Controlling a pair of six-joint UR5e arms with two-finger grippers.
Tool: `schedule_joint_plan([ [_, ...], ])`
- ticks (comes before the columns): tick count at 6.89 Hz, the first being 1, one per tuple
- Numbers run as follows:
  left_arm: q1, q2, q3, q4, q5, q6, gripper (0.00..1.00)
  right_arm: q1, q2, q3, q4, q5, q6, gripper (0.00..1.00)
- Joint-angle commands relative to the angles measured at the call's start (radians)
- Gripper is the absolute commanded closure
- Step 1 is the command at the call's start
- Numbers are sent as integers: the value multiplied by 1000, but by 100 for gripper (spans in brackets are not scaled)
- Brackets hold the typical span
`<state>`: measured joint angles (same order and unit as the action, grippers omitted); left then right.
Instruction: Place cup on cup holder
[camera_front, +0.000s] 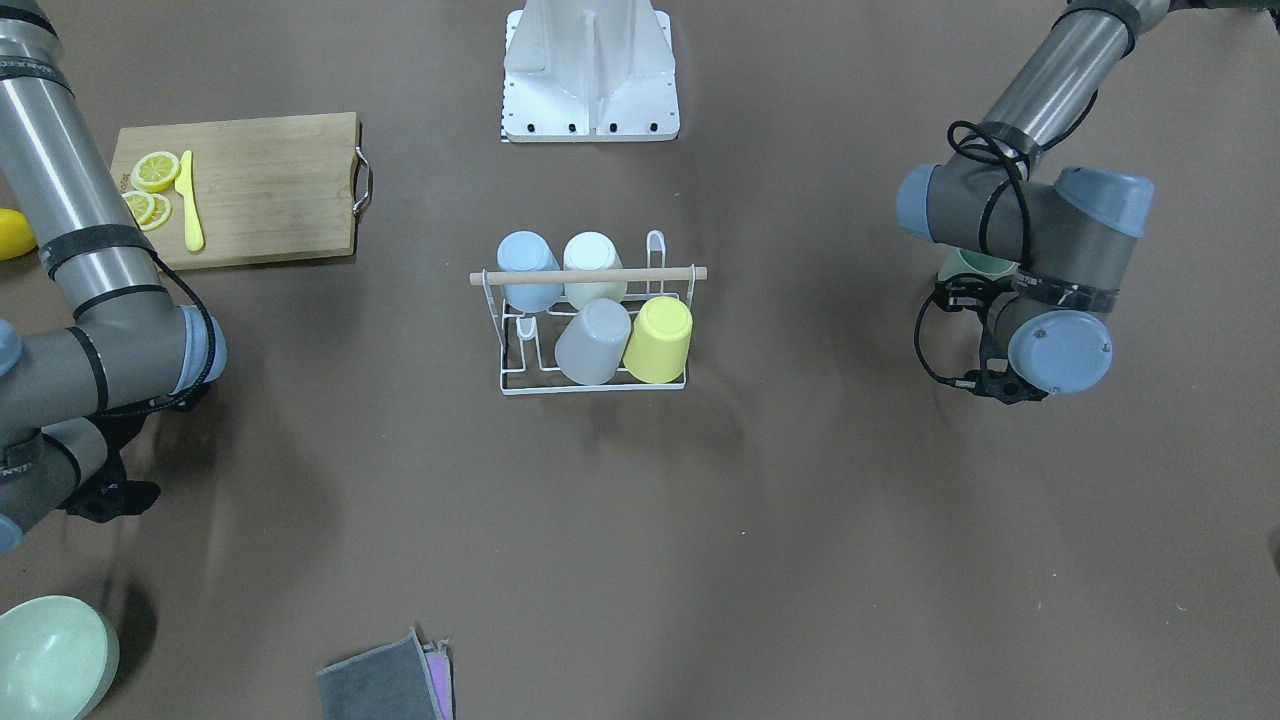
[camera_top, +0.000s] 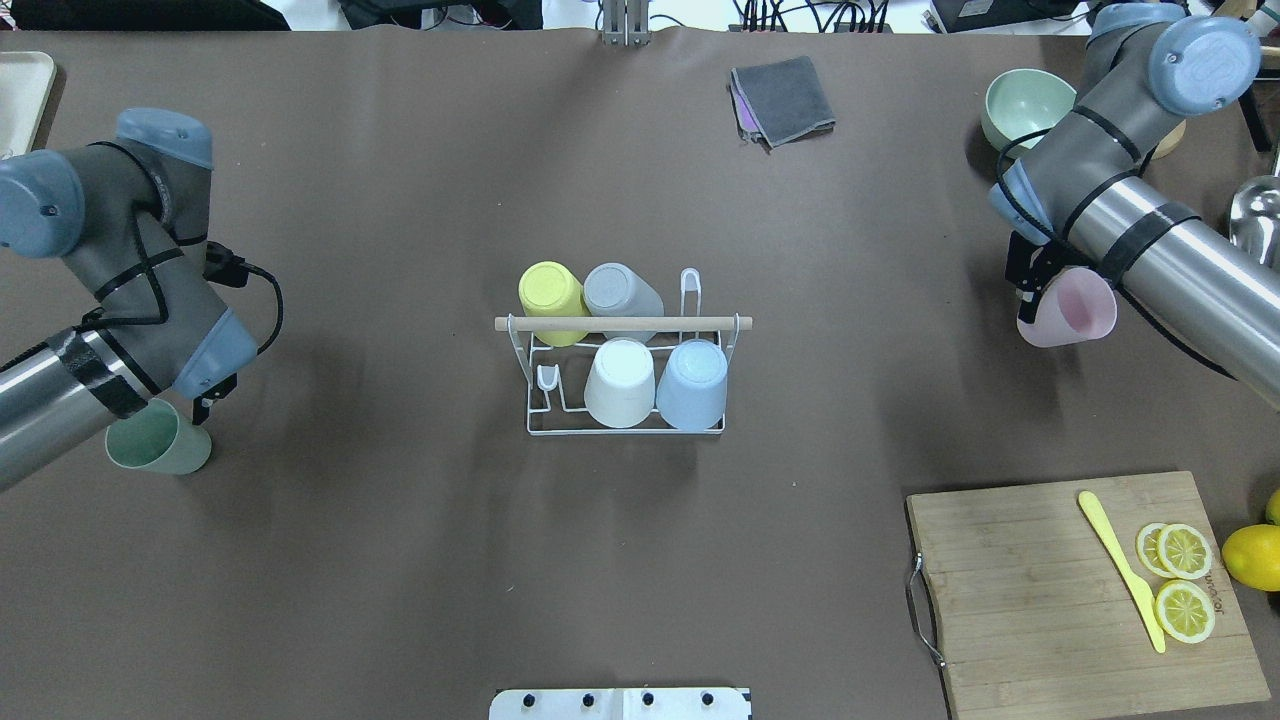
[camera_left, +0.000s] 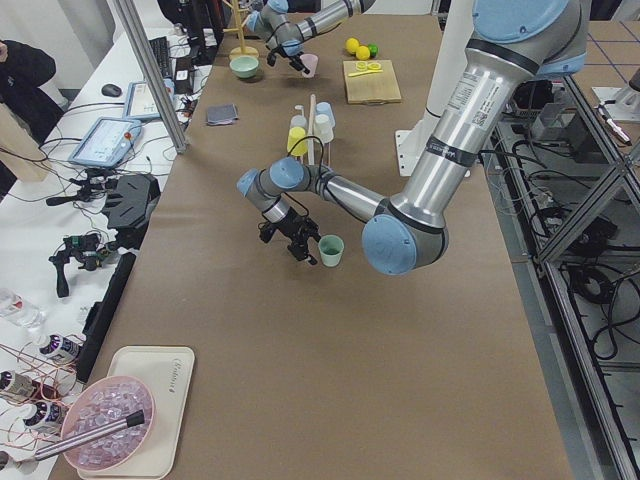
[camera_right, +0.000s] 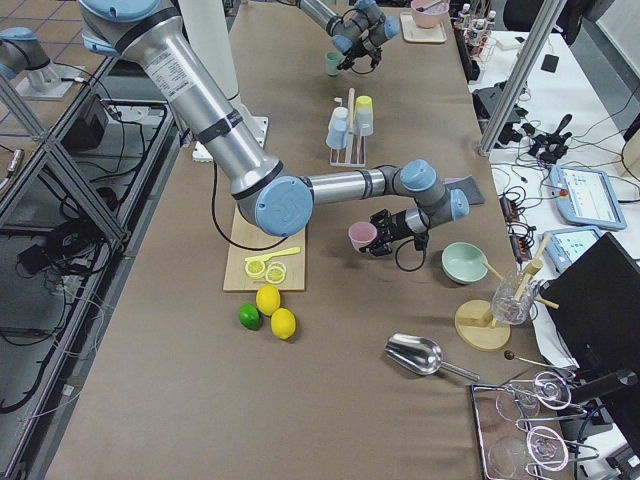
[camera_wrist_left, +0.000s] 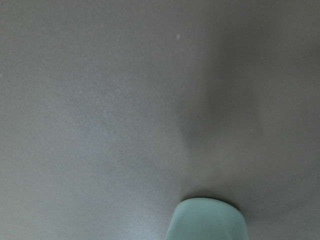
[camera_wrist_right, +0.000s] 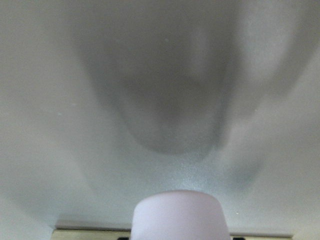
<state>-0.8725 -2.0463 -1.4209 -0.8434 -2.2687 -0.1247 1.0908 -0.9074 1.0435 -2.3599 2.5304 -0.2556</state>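
Pink cup (camera_wrist_right: 179, 215) tilted in right pincer (camera_top: 1032, 292)

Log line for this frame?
left gripper: open beside green cup | right gripper: holds pink cup | rack: four cups, two prongs free

Bare counter (camera_top: 400, 300) around the cup holder (camera_top: 546, 377); two prongs left free.
Four prongs are taken by upturned cups (camera_top: 620, 382), and the top is crossed by a wooden rod (camera_top: 622, 323). Both sides are left open; the cutting board (camera_top: 1050, 600) is set well apart.
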Motion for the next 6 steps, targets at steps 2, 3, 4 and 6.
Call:
schedule_joint_plan([
  [2,33,23,2,7,-44,2,3,93,-83,73,426,381,-61,80],
  [3,41,41,2,4,-57,4,4,98,-76,78,438,495,-73,79],
  [4,47,52,3,4,-58,4,27,95,-65,79,503,586,-71,79],
  [6,50,60,5,6,-78,4,80,96,-62,75,655,686,-79,79],
])
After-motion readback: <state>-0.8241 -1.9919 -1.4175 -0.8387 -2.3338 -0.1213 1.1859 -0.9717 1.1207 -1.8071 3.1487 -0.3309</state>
